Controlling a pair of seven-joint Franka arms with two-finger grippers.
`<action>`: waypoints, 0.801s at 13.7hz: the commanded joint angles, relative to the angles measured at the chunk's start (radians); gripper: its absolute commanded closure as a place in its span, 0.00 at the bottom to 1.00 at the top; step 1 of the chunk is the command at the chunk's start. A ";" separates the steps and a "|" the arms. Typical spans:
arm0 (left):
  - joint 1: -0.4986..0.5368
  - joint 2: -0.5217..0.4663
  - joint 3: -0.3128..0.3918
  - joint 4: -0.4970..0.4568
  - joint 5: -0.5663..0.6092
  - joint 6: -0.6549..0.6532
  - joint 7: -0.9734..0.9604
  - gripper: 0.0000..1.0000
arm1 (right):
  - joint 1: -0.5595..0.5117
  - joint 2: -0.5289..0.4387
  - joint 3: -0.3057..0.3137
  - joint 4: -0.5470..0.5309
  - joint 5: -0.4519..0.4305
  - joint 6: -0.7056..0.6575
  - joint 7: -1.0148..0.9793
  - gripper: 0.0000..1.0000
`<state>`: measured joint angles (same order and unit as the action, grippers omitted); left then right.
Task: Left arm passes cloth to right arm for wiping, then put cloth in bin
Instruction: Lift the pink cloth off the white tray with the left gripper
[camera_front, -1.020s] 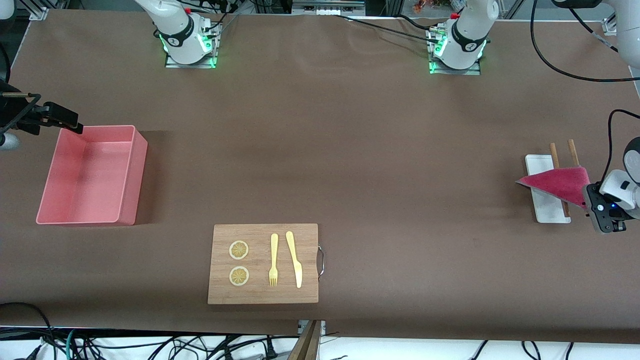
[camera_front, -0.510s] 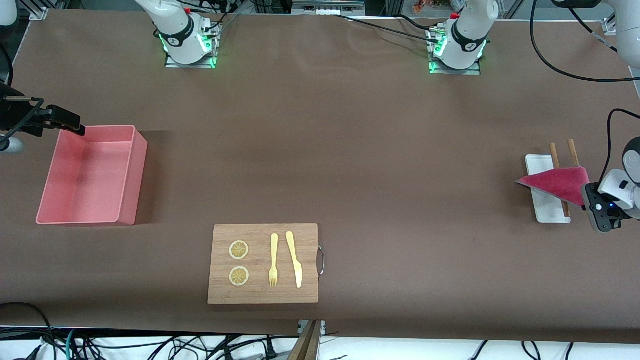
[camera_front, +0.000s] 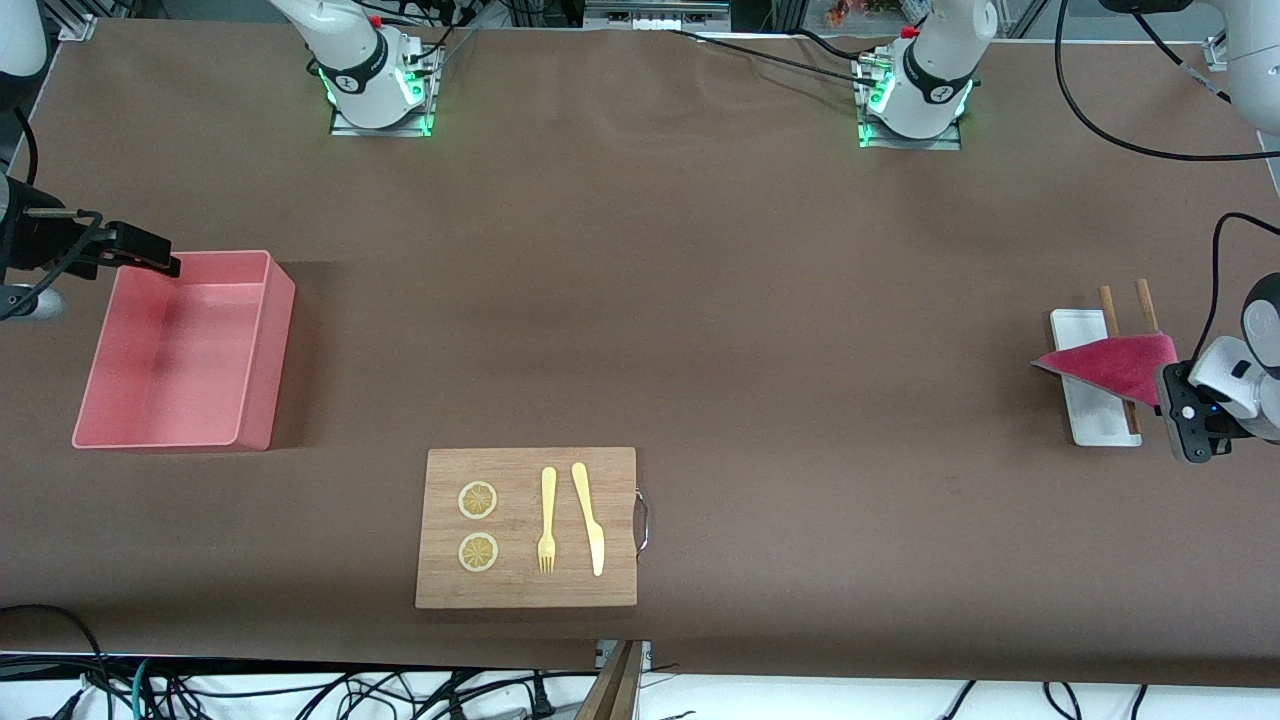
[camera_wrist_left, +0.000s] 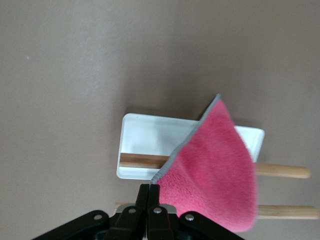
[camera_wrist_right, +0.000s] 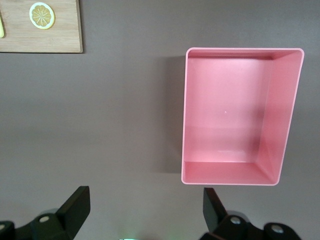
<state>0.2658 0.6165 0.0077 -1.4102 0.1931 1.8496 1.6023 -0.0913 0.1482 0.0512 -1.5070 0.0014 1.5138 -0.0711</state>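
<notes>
Nearest the front camera, a wooden board (camera_front: 527, 527) is lying on the brown surface (camera_front: 700, 300), carrying two lemon slices (camera_front: 478, 500), a yellow fork (camera_front: 547, 519) and a yellow knife (camera_front: 589, 518), with a metal handle on its edge toward the left arm's end.

Farther from the front camera, toward the left arm's end, the left end effector (camera_wrist_left: 150, 200) is hanging over a flat white tray (camera_front: 1092, 380), its fingers pinched together on one corner of the cloth (camera_front: 1115, 365). The cloth is drooping in the air, draping over the tray and two wooden sticks (camera_front: 1112, 320), one lying across it and the other beside it.

Toward the right arm's end, the pink bin (camera_front: 262, 350) is sitting with nothing in it. The right end effector (camera_wrist_right: 142, 202) is hovering spread wide, holding nothing, over the bin's corner farthest from the front camera, at the table's end.

Farthest off, both arm bases are glowing green.
</notes>
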 joint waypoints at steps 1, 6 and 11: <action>-0.028 -0.087 -0.002 0.000 -0.003 -0.160 -0.104 1.00 | 0.011 0.010 0.001 0.005 0.009 -0.011 0.001 0.00; -0.122 -0.207 -0.040 0.087 -0.070 -0.481 -0.499 1.00 | 0.079 0.045 0.001 0.014 0.019 0.009 0.154 0.00; -0.276 -0.211 -0.042 0.229 -0.205 -0.736 -0.858 1.00 | 0.172 0.091 0.001 0.016 0.080 0.100 0.367 0.00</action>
<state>0.0750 0.3890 -0.0416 -1.2507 0.0215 1.1854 0.8682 0.0483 0.2216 0.0564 -1.5069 0.0516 1.5897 0.2091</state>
